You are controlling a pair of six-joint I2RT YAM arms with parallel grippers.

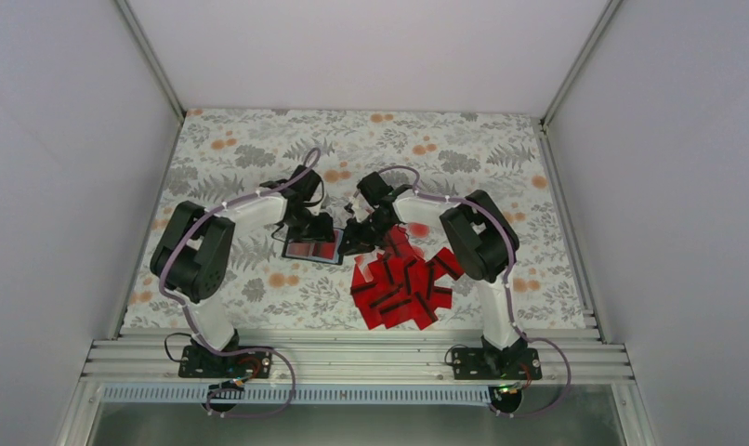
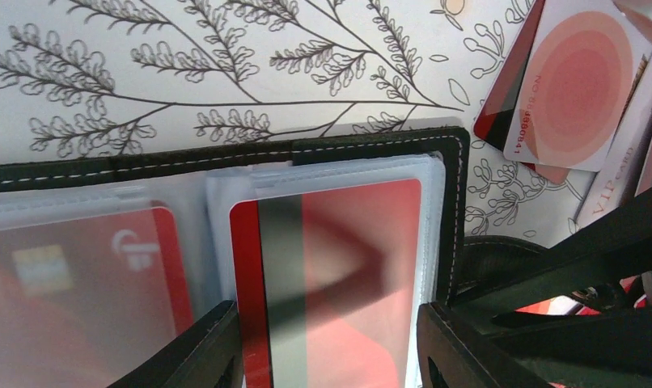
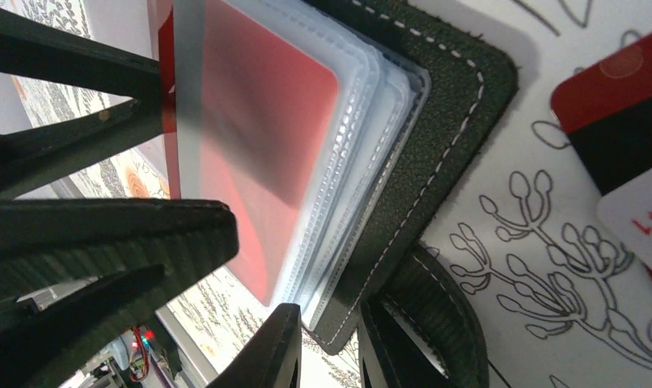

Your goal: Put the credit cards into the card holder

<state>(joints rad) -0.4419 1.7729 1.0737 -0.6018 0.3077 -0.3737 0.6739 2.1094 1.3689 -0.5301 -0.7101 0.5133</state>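
The card holder point(image 1: 312, 249) lies open on the flowered cloth, its black stitched cover point(image 2: 226, 153) framing clear sleeves. A red credit card point(image 2: 339, 242) with a black stripe sits in the right-hand sleeve. My left gripper point(image 2: 327, 315) spans its width, one finger against each long edge. Another red card point(image 2: 80, 283) shows in the left-hand sleeve. My right gripper point(image 3: 329, 311) is partly shut at the far corner of the holder's cover point(image 3: 436, 162). From above, the left gripper point(image 1: 313, 232) and right gripper point(image 1: 352, 240) meet at the holder.
A heap of loose red credit cards point(image 1: 403, 283) lies just right of the holder, under the right arm. Some of these cards point(image 2: 565, 81) reach close to the holder's right edge. White walls enclose the cloth on three sides.
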